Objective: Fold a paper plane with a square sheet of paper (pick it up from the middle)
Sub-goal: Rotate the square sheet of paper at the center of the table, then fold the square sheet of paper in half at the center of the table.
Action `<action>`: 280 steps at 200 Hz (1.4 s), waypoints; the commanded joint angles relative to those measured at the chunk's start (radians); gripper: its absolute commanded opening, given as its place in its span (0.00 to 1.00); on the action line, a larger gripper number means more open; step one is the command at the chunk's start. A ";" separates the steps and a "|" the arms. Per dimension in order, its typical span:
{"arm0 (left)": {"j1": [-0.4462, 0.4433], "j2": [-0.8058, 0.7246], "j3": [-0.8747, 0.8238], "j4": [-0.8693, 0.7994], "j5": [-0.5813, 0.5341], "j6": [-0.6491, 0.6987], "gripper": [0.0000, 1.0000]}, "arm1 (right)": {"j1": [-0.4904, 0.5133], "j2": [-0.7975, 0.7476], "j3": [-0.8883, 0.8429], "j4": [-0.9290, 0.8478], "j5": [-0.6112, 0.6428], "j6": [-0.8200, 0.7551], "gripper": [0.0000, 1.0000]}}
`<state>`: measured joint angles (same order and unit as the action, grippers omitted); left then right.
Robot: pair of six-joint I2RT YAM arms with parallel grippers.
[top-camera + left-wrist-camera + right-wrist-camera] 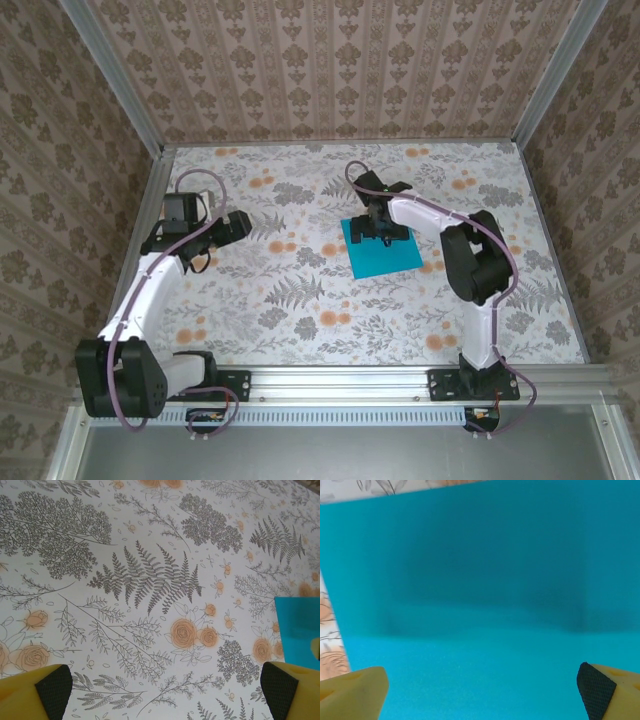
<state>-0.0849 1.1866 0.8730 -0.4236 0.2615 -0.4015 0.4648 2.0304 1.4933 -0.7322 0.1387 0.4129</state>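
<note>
right jaws spread over square sheet of paper (385, 260), edges flat; left jaws spread, well apart.

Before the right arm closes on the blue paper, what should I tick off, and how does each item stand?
1. The paper lies flat and unfolded on the table: ok.
2. The right gripper is open: ok.
3. The right gripper is over the paper's middle: cannot tell; from above it looks nearer the far edge.
4. Its fingertips are down on the sheet: cannot tell.
5. The left gripper is open, away from the paper and not touching it: ok.
</note>
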 commanded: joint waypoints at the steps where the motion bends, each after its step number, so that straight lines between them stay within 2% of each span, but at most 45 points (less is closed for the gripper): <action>1: -0.006 0.007 0.029 -0.005 0.026 -0.020 1.00 | 0.005 0.032 0.054 -0.096 -0.008 -0.097 1.00; 108: -0.006 0.016 0.021 -0.012 0.023 -0.018 1.00 | -0.022 0.133 0.024 -0.100 -0.065 -0.074 1.00; 186: -0.013 0.037 0.020 -0.004 0.044 -0.022 1.00 | -0.032 0.148 -0.002 -0.057 -0.083 -0.053 0.87; 217: -0.018 0.045 0.018 -0.003 0.054 -0.029 1.00 | -0.036 0.127 -0.015 -0.033 -0.098 -0.046 0.85; 232: -0.020 0.046 0.014 0.000 0.061 -0.036 1.00 | -0.038 0.100 -0.026 -0.007 -0.128 -0.041 0.81; 245: -0.025 0.044 0.006 0.008 0.072 -0.045 1.00 | -0.037 0.067 -0.038 0.023 -0.170 -0.028 0.74; 264: -0.035 0.045 -0.011 0.029 0.087 -0.069 0.98 | -0.038 0.007 -0.062 0.084 -0.282 0.010 0.59; 280: -0.054 0.048 -0.027 0.048 0.091 -0.089 0.94 | -0.035 -0.039 -0.099 0.153 -0.397 0.054 0.51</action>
<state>-0.1143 1.2289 0.8707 -0.4114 0.3199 -0.4419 0.4206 2.0525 1.4582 -0.6857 -0.0326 0.3927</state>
